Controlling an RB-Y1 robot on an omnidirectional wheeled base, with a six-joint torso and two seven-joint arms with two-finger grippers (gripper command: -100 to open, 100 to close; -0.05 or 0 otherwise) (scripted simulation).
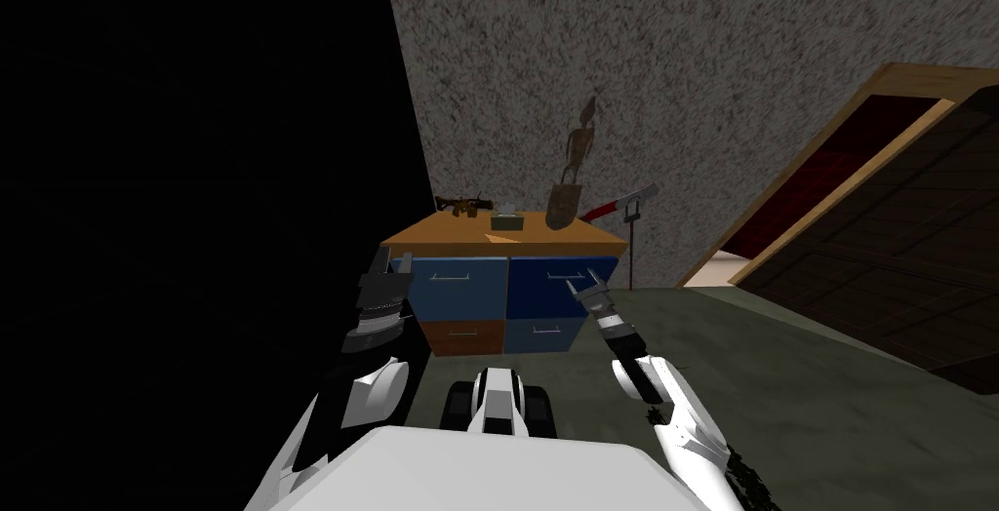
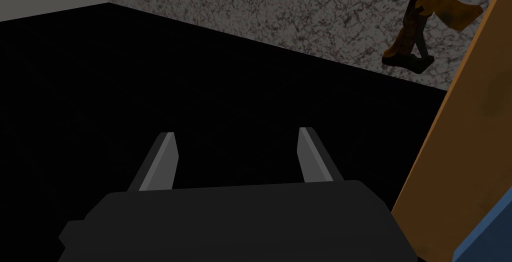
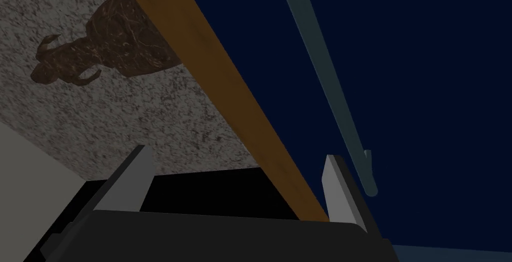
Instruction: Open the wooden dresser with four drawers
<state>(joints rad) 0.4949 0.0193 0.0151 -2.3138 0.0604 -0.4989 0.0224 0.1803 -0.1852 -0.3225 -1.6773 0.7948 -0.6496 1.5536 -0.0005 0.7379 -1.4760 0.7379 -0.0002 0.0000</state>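
The right gripper point(image 3: 236, 155) stood wide open and held nothing, one finger just beside the end of the grey bar handle point(image 3: 330, 89) on the dark blue upper right drawer point(image 3: 435, 99). The left gripper point(image 2: 236, 133), likewise spread and empty, hung at the near left corner of the dresser point(image 1: 507, 234), before a black area. The dresser stood against the far speckled wall point(image 1: 683, 66), with a brown figure point(image 1: 576, 159) on its orange-brown top.

There is one dresser with an orange-brown wooden top point(image 1: 507, 234), four drawer fronts point(image 1: 459, 286), three blue and one rust-brown front point(image 1: 463, 336), one brown-orange gun-shaped object point(image 1: 461, 206), one small greyish box point(image 1: 506, 221), one tall dark brown figurine point(image 1: 571, 178) and one red-and-white tool on a thin stand point(image 1: 617, 206).
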